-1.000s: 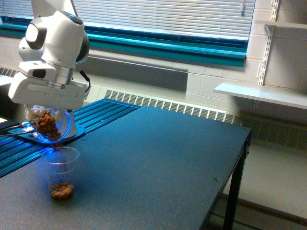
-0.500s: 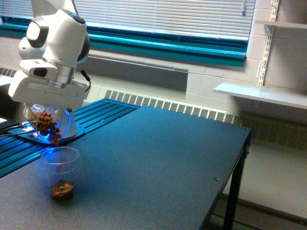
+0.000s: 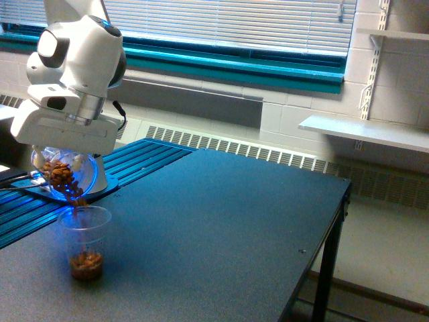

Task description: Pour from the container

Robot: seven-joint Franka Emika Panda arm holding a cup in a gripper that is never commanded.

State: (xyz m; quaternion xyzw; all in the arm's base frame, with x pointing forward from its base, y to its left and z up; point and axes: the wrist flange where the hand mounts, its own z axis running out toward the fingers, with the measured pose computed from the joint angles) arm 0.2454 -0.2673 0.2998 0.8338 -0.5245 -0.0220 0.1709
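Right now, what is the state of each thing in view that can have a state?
Container: held under the gripper, tipped steeply, brown pieces inside, some spilling from its mouth.
Ridged cup: upright on the table, open, a small layer of brown pieces at the bottom.
Jaws: hidden behind the housing, closed on the container.
Window blinds: lowered.

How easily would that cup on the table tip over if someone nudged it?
Probably fairly easily. The cup is clear, thin-looking plastic, taller than wide, and narrows toward its base, so it likely weighs little. The brown nuts fill only its bottom, which should steady it somewhat. On the smooth table a low, gentle push might slide it rather than topple it.
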